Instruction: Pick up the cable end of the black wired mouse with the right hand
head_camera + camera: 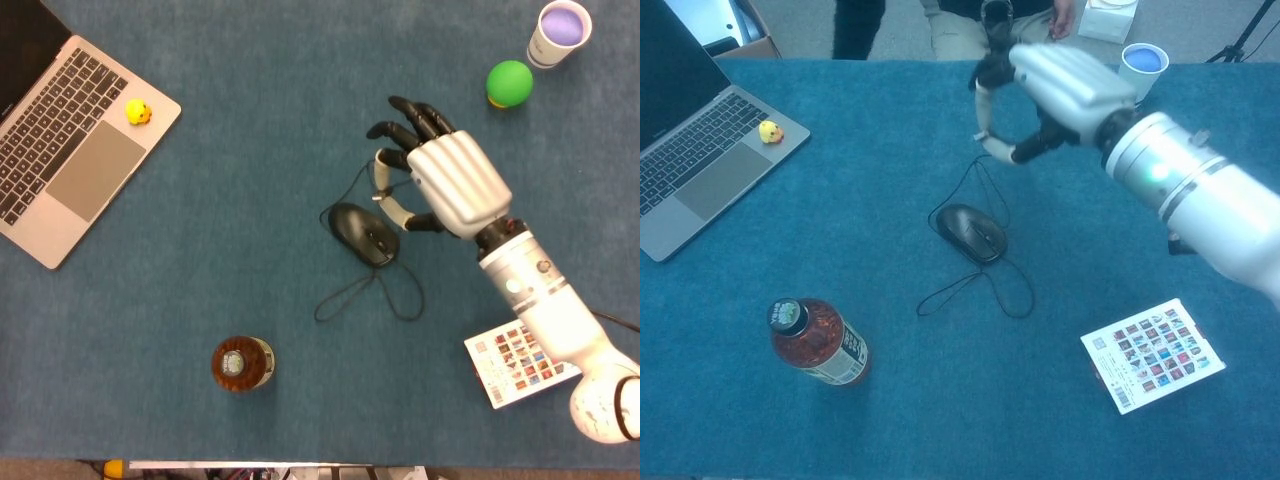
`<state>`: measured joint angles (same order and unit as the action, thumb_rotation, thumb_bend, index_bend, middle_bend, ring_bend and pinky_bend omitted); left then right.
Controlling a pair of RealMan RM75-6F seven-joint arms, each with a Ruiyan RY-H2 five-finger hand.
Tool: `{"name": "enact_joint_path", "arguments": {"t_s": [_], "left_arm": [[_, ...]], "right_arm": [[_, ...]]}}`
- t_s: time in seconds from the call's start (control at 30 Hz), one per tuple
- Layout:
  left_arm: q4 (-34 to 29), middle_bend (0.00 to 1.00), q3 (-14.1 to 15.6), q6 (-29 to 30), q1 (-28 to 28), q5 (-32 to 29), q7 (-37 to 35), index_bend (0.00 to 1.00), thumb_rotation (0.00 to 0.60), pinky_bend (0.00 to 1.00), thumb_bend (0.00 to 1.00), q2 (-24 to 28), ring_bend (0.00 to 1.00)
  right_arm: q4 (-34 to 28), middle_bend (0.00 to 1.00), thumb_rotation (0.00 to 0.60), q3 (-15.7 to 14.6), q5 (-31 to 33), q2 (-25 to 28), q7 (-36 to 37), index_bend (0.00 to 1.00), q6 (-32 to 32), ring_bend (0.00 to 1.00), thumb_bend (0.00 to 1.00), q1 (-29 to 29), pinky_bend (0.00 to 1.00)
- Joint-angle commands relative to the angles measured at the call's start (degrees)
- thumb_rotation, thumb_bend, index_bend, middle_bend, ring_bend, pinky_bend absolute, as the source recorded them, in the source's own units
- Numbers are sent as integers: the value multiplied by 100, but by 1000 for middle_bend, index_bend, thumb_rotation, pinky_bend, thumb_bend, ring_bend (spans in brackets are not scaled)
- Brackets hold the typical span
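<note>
**Black cable in a thin pinch: slip and drag risks**

Head view: right hand sits above the table beyond the mouse, thumb and a fingertip closed on the cable end, the other fingers spread. The cable runs from the pinch back to the mouse; more of it lies looped on the blue cloth near the mouse. Left hand is out of sight.

Chest view: right hand is raised well clear of the cloth, the plug pinched at the fingertips and the cable hanging down to the mouse.

Judged risks:
- The hold is narrow and on the plug only; a jerk could let it slide out.
- Once the slack is used up, further lifting would tug the mouse, dragging or tipping it.
- The bottle stands well apart from the loops, so snagging it looks unlikely.
</note>
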<state>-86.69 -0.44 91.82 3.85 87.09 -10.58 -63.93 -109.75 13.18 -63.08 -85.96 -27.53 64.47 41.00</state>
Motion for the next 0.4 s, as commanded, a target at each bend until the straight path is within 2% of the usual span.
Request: {"name": "enact_joint_path", "arguments": {"t_s": [0.03, 0.4], "left_arm": [[-8, 206, -3, 22, 12, 2, -6, 276, 600, 94, 147, 11, 158], [-4, 206, -3, 0, 9, -3, 14, 276, 600, 94, 147, -12, 158]], "right_arm": [[-99, 280, 600, 85, -217, 8, 268, 646, 123, 14, 369, -56, 117], [-26, 284, 600, 18, -449, -95, 454, 646, 253, 23, 369, -101, 117]]}}
